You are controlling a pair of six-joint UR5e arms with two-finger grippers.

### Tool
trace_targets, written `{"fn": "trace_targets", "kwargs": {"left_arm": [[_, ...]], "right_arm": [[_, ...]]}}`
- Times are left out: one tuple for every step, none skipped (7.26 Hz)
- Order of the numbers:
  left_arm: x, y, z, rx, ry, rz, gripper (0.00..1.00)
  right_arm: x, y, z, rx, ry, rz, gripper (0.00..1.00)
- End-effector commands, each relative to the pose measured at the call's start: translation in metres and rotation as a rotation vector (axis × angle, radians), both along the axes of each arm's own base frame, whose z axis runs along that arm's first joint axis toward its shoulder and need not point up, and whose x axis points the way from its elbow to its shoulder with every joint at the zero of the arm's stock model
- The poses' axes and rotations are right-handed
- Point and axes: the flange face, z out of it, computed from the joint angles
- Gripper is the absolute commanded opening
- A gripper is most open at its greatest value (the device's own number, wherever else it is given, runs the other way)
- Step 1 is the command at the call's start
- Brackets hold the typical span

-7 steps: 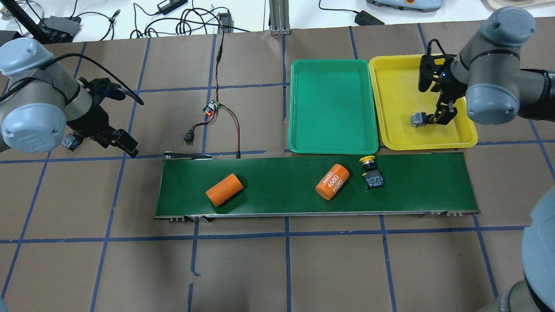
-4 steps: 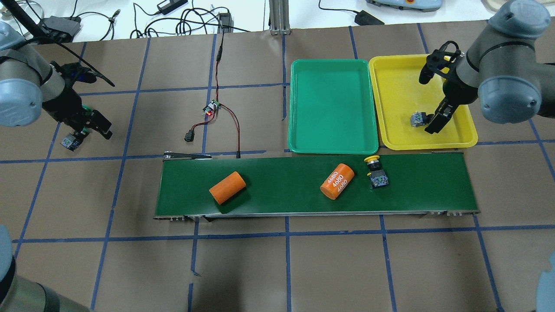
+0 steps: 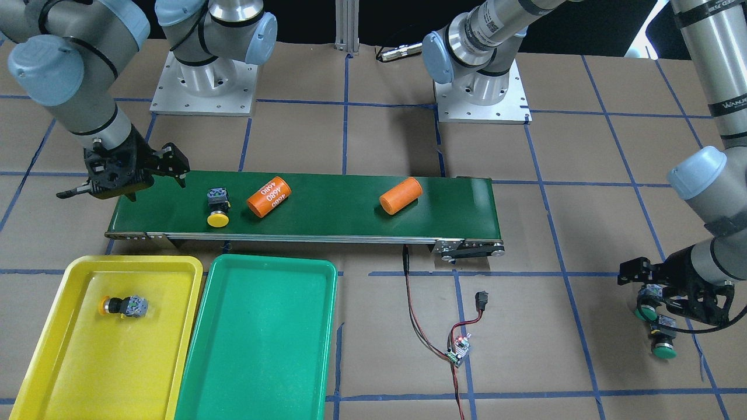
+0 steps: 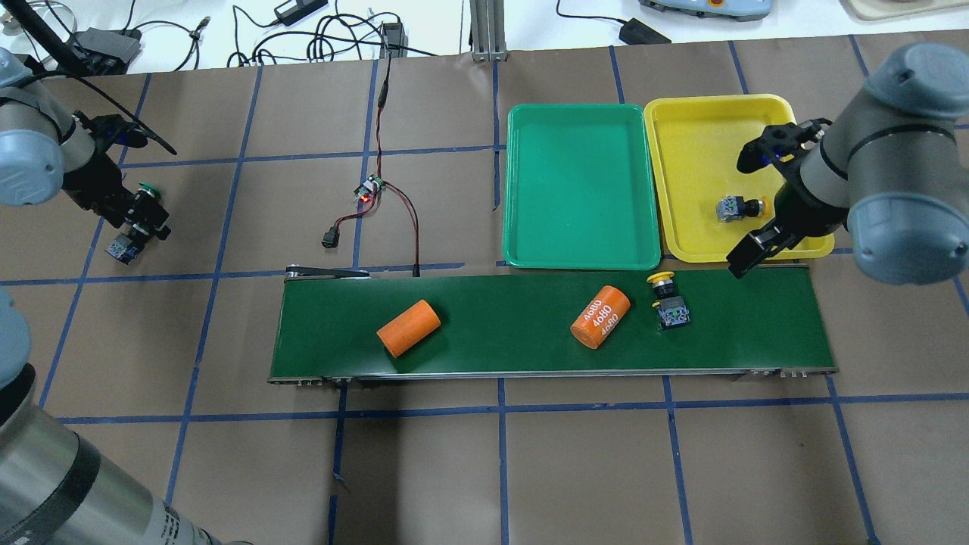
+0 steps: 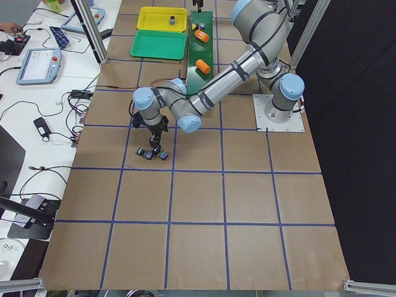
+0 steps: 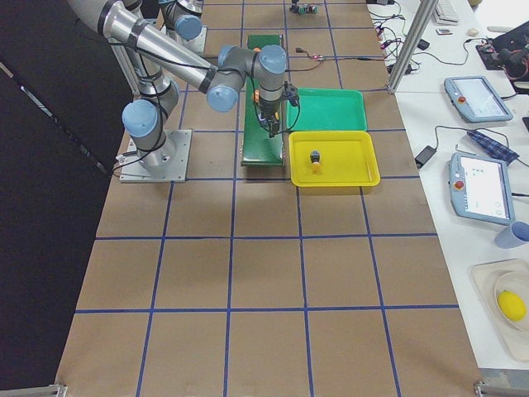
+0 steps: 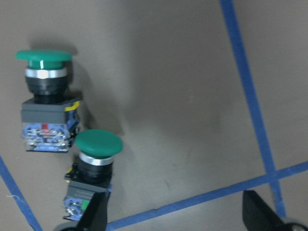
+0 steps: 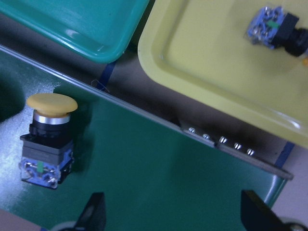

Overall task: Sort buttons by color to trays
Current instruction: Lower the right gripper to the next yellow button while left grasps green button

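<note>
1. Brown table [image 4: 454,469], belt [image 4: 500,303] at centre.
2. My left gripper [image 7: 175,216] hangs open over green buttons [image 7: 45,106], nine o'clock.
3. My right gripper [image 8: 175,214], open, beside belt's yellow button [image 8: 48,144]; second button [image 4: 738,207] in yellow tray [image 4: 696,151], two o'clock.

The dark-green conveyor belt [image 3: 327,217] ends beneath the right gripper [image 3: 124,185]. On it, an orange cylinder marked 4680 [image 3: 268,196] lies near that gripper, and a plain orange cylinder [image 3: 400,195] farther off.

A yellow-capped button [image 8: 47,144] lies on the conveyor belt [image 8: 144,178] — another button [image 8: 275,30] sits in the yellow tray [image 8: 207,72].
</note>
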Motion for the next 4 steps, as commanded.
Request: {"fn": "trace_targets", "kwargs": {"left_arm": [[0.015, -0.007, -0.014, -0.027, -0.018, 0.001, 1.00], [0.020, -0.010, -0.014, -0.044, -0.028, -0.002, 1.00], [0.020, -0.009, -0.020, -0.037, -0.022, -0.005, 1.00], [0.021, -0.009, -0.032, -0.022, -0.010, -0.014, 1.00]], "right_arm": [[0.022, 0.017, -0.007, 0.003, -0.030, -0.086, 1.00], [0.037, 0.016, -0.006, -0.017, -0.021, -0.149, 1.00], [0.049, 0.018, -0.008, -0.015, -0.018, -0.162, 1.00], [0.049, 0.012, -0.015, -0.008, -0.017, -0.156, 1.00]]}}
